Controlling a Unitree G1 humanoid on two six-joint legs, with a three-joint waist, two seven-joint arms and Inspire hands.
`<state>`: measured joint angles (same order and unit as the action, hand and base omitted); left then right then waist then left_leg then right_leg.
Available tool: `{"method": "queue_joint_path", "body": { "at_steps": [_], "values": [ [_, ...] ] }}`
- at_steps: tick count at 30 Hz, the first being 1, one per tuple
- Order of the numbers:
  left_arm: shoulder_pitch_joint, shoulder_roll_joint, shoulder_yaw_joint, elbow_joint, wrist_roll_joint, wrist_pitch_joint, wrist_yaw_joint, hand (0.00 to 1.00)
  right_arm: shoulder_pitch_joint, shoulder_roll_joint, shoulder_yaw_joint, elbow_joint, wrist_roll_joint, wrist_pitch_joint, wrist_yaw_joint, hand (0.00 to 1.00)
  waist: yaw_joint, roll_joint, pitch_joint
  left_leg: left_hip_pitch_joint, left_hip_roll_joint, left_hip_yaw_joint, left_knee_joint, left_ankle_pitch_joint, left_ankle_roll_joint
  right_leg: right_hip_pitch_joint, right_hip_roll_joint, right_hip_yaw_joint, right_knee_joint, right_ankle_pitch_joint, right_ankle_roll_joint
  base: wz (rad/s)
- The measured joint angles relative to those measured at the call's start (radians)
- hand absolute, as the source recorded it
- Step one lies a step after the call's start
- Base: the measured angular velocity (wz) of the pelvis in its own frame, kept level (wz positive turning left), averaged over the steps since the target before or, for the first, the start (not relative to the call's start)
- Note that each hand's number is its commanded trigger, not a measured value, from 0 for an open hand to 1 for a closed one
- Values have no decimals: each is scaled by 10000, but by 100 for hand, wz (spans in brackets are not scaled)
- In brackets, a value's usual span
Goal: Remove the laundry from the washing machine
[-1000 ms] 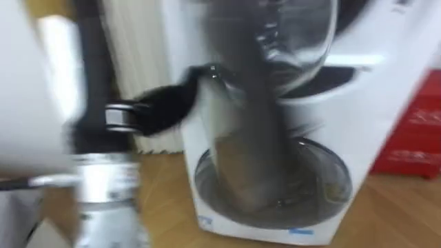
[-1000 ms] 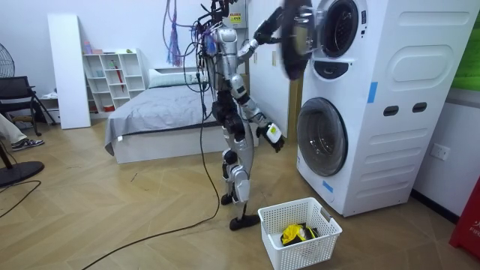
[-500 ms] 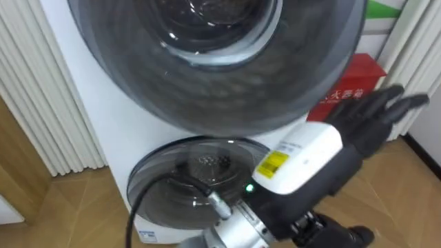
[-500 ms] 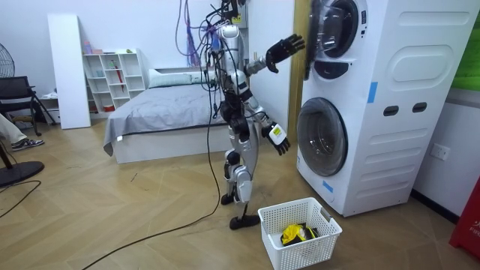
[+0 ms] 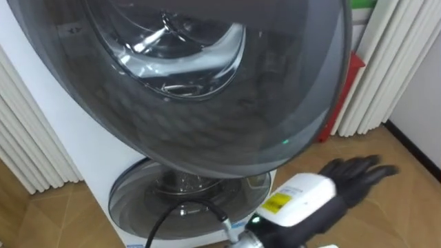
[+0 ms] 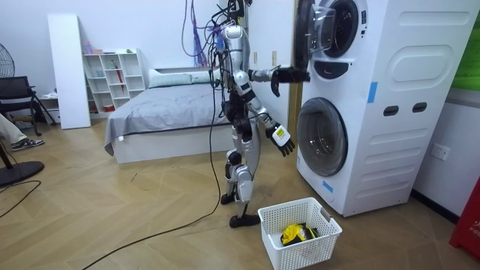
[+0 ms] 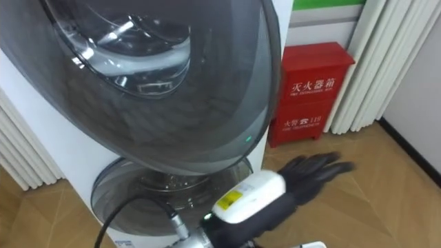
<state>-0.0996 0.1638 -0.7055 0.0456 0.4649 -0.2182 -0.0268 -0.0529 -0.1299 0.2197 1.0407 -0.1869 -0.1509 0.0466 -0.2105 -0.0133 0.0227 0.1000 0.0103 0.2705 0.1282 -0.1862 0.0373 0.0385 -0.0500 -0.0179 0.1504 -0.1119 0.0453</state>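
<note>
**Figure.** The robot stands on the wood floor, facing two stacked washing machines (image 6: 397,97).

- **Upper door:** The upper machine's round door (image 5: 193,83) stands open towards the robot. In the eye views its glass bowl covers the drum opening, so any clothes inside cannot be seen.
- **Left hand:** The left hand (image 6: 289,75) is raised to the door's edge, probably to hold the door clear of the opening. Its fingers are open and grip nothing.
- **Right hand:** The right hand (image 5: 351,178) hangs low, just beside the shut lower door (image 5: 182,200). Its fingers are straight and hold nothing, so it is free to reach in.
- **Basket:** A white basket (image 6: 289,251) stands on the floor by the robot's feet, near the machines' front corner. A yellow and dark garment (image 6: 298,234) lies in it.
</note>
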Motion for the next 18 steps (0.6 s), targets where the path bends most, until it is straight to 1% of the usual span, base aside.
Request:
{"method": "queue_joint_path", "body": {
  "at_steps": [1,2,3,4,5,6,7,8,9,10,11,12,13,14,16,17,18],
  "values": [
    [287,70,305,747,3,11,146,0,85,10,-170,2,-18,8,3,0,11,55,-35,-6,4,-15,4,-6,-11,-7,1,-36,-4,-19,-32,0],
    [447,140,475,1161,3,11,227,0,157,8,-290,3,-6,7,3,0,25,-23,12,-10,10,-21,2,-9,-17,-16,7,-41,-5,-25,-40,-5],
    [819,185,963,2172,9,-17,336,0,380,5,-570,-29,15,30,-6,0,228,10,-10,5,22,-7,1,-20,-37,-29,25,-30,10,-48,-72,-10],
    [1162,134,1537,3432,9,-7,656,0,622,-23,-686,-14,222,131,-12,0,385,-63,-6,68,41,-22,5,-37,-66,-22,50,-29,8,-75,-105,-9],
    [1310,149,1851,4137,-14,25,810,0,754,-29,-719,-5,315,201,-6,0,489,-21,-44,98,57,-34,5,-49,-86,-25,67,-25,16,-108,-124,-8],
    [1554,165,2542,5395,-3,96,1052,0,1005,-14,-877,62,384,292,-4,0,694,-112,-76,121,94,-35,6,-84,-142,-20,109,-15,10,-142,-159,0],
    [1805,162,3513,6616,-3,175,1273,0,1284,-8,-1039,70,436,396,-7,0,873,-203,-123,133,135,-80,7,-113,-191,10,164,-7,-5,-163,-186,0],
    [1907,178,3983,7263,-14,197,1483,0,1417,16,-1195,72,453,419,-7,0,984,-220,-134,149,151,-101,7,-120,-203,29,182,-18,-9,-172,-196,0],
    [1947,226,4894,8546,-44,251,1886,0,1623,29,-1447,71,594,433,-23,0,1239,-236,-179,186,192,-104,11,-148,-244,42,220,-71,-11,-183,-213,-14],
    [2165,363,5810,9408,-215,293,2228,0,1687,42,-1653,75,671,430,-18,0,1429,-233,-177,234,236,-106,11,-169,-274,37,261,-202,-6,-176,-237,-20],
    [2327,464,6115,9658,-350,303,2409,0,1711,29,-1674,78,729,430,-41,0,1473,-223,-172,272,261,-105,9,-191,-302,59,289,-227,-9,-169,-249,-23],
    [2550,651,6526,10301,-405,333,2781,0,1771,23,-1763,167,748,438,-121,0,1639,-150,-145,384,327,-92,4,-250,-341,165,353,-272,-18,-158,-265,-11],
    [2752,794,6828,10886,-391,544,3064,0,1821,24,-1870,218,784,445,-143,0,1716,-115,-154,517,344,-108,-17,-258,-352,331,363,-268,-77,-158,-265,-6],
    [2913,794,6979,11058,-380,671,3181,0,1854,28,-1952,218,816,445,-140,0,1738,-51,-177,561,343,-115,-31,-268,-363,395,363,-266,-128,-159,-265,0],
    [3537,595,7410,11200,-367,1165,3285,0,1921,26,-2103,293,956,445,-165,0,1850,98,-219,696,332,-123,-50,-317,-363,530,351,-266,-162,-165,-261,0],
    [3603,511,7437,11203,-378,1289,3277,0,1918,34,-2095,335,1043,452,-175,0,1889,103,-218,697,322,-134,-50,-321,-357,529,339,-280,-161,-170,-253,8],
    [3680,353,7470,11217,-392,1475,3226,0,1905,56,-2064,440,1260,465,-165,0,1932,116,-207,672,313,-171,-53,-340,-328,531,325,-367,-164,-188,-238,10]
  ]
}}
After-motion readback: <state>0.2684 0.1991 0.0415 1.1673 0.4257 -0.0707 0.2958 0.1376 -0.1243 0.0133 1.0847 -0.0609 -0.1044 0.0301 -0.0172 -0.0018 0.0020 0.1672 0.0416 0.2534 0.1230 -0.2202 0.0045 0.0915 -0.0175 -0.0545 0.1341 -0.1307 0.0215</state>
